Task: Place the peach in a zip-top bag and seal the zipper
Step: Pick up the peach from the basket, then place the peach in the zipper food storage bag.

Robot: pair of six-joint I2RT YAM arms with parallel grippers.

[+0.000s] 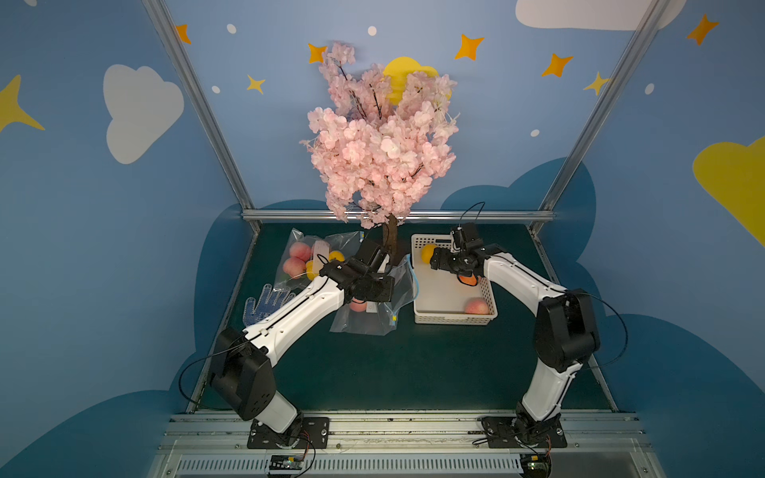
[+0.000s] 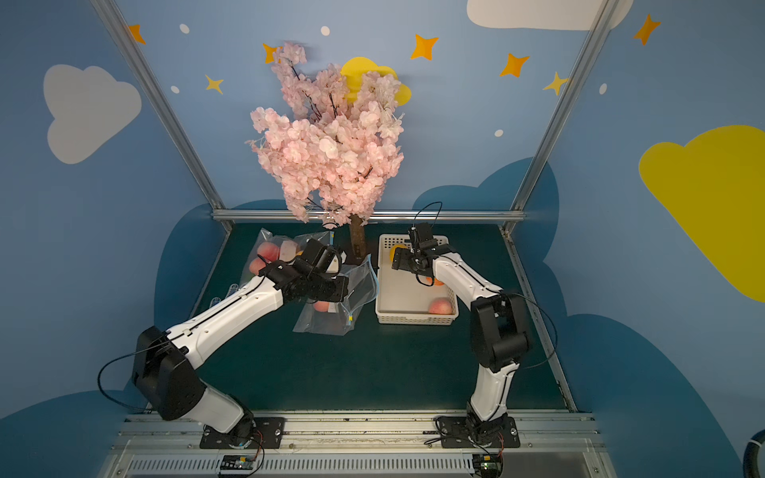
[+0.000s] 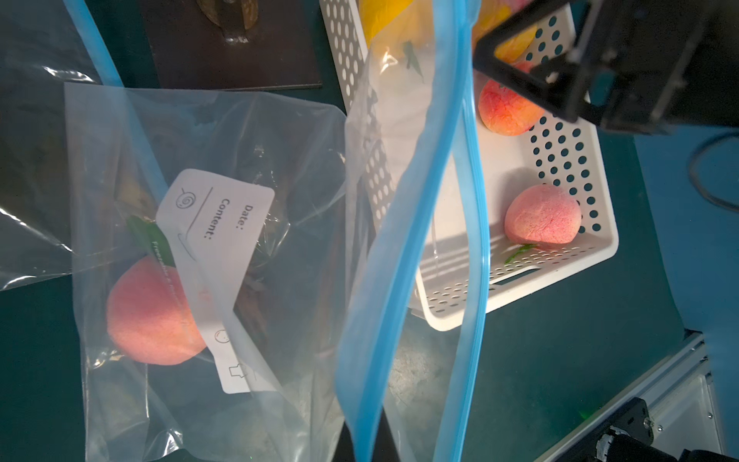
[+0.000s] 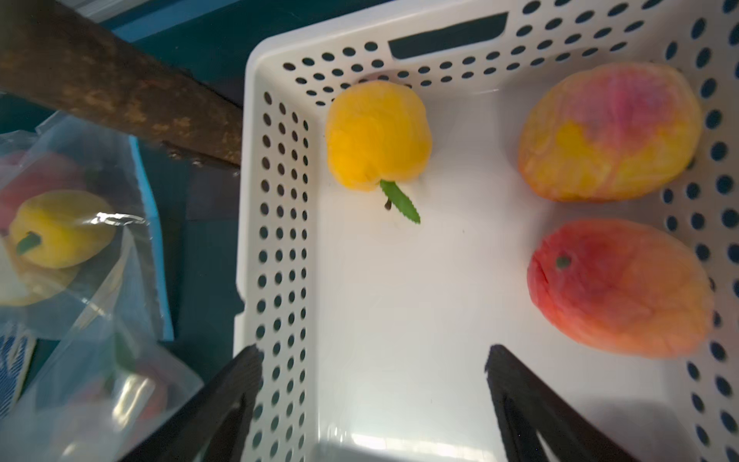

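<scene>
1. In both top views my left arm (image 1: 298,314) reaches across the green surface (image 1: 414,364), with the left fingers (image 1: 378,258) over the zip-top bag (image 1: 364,325). The peach (image 1: 358,306) lies inside that bag, partly hidden under the wrist.
2. There too, the right arm (image 1: 517,277) bends over the white basket (image 1: 455,319), just right of the bag. The right fingers (image 1: 434,260) hang above its far end, near a yellow fruit (image 1: 428,252). A second peach (image 1: 476,307) sits in its near right corner.
3. Elsewhere there is a second bag (image 1: 298,248) of fruit at the back left, a dotted glove (image 1: 265,306) beside my left arm, and a blossom tree (image 1: 381,145) at the back centre.
4. In the left wrist view the peach (image 3: 154,312) rests under clear film, partly behind a white label (image 3: 224,256) (printed "Date" and "Content"). The blue zipper strip (image 3: 404,248) rises toward the camera, its two sides apart, so the mouth is unsealed. The left fingers are clenched. The strip runs down to where they sit, so I read them as pinching the bag's rim.
5. In the right wrist view the right fingers (image 4: 236,384) are spread wide, grasping nothing: one is over the basket (image 4: 280,240) wall, the other over its bare floor. The yellow fruit (image 4: 378,134) sits in a corner. A yellow-and-pink fruit (image 4: 610,132) and a red-orange fruit (image 4: 620,288) lie along the opposite wall.
</scene>
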